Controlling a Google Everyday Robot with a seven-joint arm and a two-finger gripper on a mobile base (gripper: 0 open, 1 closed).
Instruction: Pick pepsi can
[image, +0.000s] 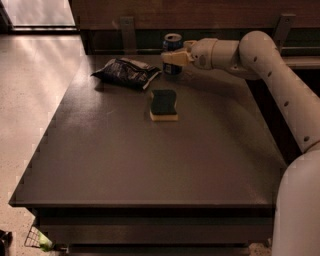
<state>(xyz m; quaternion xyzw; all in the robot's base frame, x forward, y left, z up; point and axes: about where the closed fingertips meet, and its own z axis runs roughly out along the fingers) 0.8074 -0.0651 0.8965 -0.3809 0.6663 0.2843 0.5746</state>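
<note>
The end effector (170, 56) is reaching in from the right along the far edge of the counter (150, 165). Its pale tip is lying across the front of the pepsi can (173, 42). The can is standing upright right at that tip. Its silver rim is showing above the end effector and a strip of its dark blue body is showing below. The end effector is overlapping the can's middle, but it cannot be told whether it is clamping the can or only sitting close around it.

The white arm (260, 60) is stretching away to the right of the end effector, then bending down toward the near right corner of the view.

To the left of the end effector and slightly nearer the camera, a dark blue wrinkly snack bag (127, 73) is lying flat. Its right end is coming close to the can's base, and contact between them cannot be made out.

Nearer the camera than the end effector, a sponge (163, 104) is lying flat with its dark green side up. Its yellow base is showing along the near edge, and it is sitting apart from both the can and the bag.
</note>
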